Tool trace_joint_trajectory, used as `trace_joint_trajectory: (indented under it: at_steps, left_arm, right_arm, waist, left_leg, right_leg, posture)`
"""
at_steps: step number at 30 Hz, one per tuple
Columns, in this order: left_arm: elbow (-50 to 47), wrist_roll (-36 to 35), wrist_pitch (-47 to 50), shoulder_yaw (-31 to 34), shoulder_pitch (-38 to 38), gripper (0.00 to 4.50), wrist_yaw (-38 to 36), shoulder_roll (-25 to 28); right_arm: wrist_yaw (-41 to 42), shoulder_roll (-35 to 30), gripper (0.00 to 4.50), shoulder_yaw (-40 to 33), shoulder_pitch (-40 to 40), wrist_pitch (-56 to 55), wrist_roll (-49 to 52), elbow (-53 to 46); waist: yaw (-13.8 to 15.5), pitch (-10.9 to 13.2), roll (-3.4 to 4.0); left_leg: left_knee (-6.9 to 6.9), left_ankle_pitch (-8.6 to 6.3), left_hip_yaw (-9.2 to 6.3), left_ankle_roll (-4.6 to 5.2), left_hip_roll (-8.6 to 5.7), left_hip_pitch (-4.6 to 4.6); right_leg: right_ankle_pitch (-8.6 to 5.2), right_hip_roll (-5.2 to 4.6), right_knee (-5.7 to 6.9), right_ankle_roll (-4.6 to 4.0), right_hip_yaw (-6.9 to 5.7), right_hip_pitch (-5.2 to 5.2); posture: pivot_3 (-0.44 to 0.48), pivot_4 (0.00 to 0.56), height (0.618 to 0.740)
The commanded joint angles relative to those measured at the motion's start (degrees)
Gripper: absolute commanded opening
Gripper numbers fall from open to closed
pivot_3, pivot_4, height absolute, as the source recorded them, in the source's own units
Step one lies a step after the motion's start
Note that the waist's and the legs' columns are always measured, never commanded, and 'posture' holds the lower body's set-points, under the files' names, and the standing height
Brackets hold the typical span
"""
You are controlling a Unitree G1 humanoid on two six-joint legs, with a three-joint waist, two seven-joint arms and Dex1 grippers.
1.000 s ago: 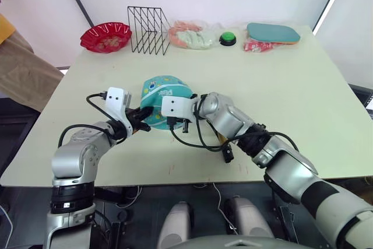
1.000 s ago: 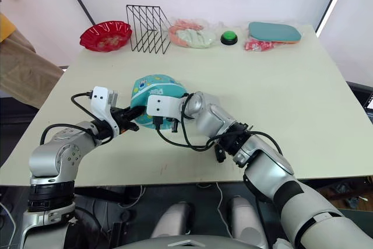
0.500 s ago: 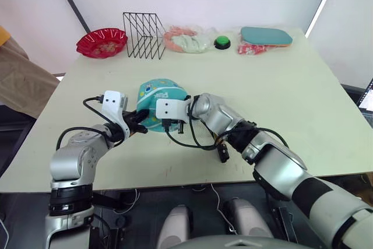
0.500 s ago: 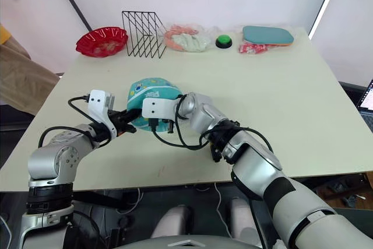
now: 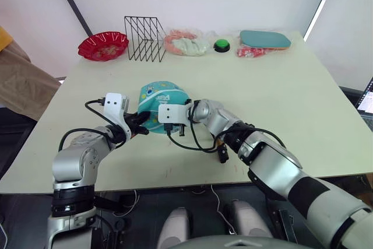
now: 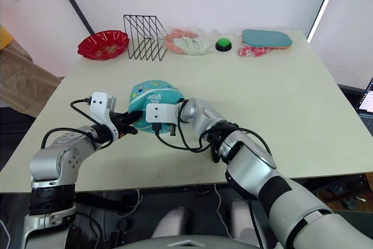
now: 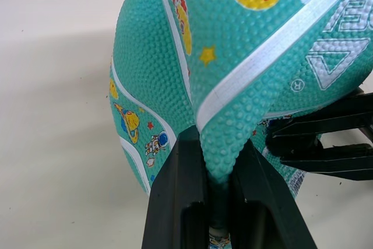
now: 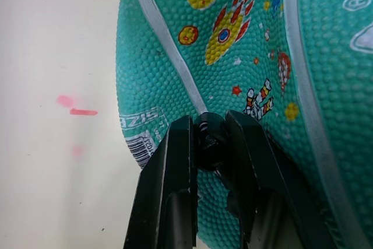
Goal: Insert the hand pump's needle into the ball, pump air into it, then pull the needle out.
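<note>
The teal ball (image 5: 160, 93), partly soft and folded, lies mid-table. My left gripper (image 7: 217, 190) is shut on a raised fold of the ball (image 7: 245, 56) at its left side. My right gripper (image 8: 208, 144) is shut on the needle's small black fitting (image 8: 208, 139), which presses against the ball's skin (image 8: 233, 39); the silver pin is hidden. The black hose (image 5: 195, 146) loops from there under my right forearm. The hand pump's black end (image 5: 223, 157) pokes out below that arm, with its barrel mostly hidden.
Along the table's far edge stand a red bowl (image 5: 103, 45), a black wire rack (image 5: 144, 38), a bag of pink and white items (image 5: 185, 42), a green button (image 5: 221, 45) and a teal flat object (image 5: 265, 39). A person's brown clothing (image 5: 17, 80) shows at the left.
The camera has shifted a little. Both grippers keep the same hold at the ball, and the ball stays in place.
</note>
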Motion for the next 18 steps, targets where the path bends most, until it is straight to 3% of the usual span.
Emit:
trace_joint_trajectory:
  at_steps: [1, 8, 14, 18]
  left_arm:
    - [-0.41, -1.26, 3.15, -4.04, 1.69, 0.0, -2.4, -0.3]
    - [-0.26, -1.2, 2.31, -4.21, 1.63, 0.0, -2.74, -0.59]
    - [0.78, -0.89, 0.97, -4.31, 1.51, 0.0, -3.22, -0.46]
    - [1.68, -0.71, -0.2, -4.68, 0.78, 0.0, -3.34, -0.71]
  right_arm:
    - [-3.99, 4.32, 0.25, 1.59, 3.02, 4.25, -3.9, 12.04]
    - [-4.72, 4.9, 0.25, -4.54, 4.63, 7.27, 1.55, 14.09]
    - [-5.19, 4.64, 0.25, -3.32, 5.29, 5.37, 0.84, 14.48]
    - [-4.1, 6.55, 0.25, -7.3, 4.85, 6.76, 5.06, 13.86]
  waist:
    - [0.11, -0.04, 0.05]
    - [0.52, -0.09, 0.14]
    - [0.58, -0.08, 0.17]
    - [0.64, -0.08, 0.17]
  left_leg:
    - [0.0, 0.0, -0.04, -0.01, -0.01, 0.0]
    - [0.0, -0.02, -0.1, -0.03, -0.04, 0.01]
    - [-0.01, -0.02, -0.19, -0.03, -0.09, -0.01]
    - [-0.02, -0.03, -0.25, -0.04, -0.12, -0.03]
  right_leg:
    - [0.0, 0.0, 0.0, 0.0, 0.0, 0.02]
    - [-0.01, -0.18, -0.03, 0.0, -0.03, 0.04]
    - [-0.02, -0.28, -0.06, 0.0, -0.11, 0.04]
    - [-0.02, -0.34, -0.08, 0.0, -0.15, 0.04]
  posture:
    - [0.0, 0.15, 0.74]
    - [0.0, 0.15, 0.74]
    - [0.0, 0.15, 0.74]
    - [0.0, 0.15, 0.74]
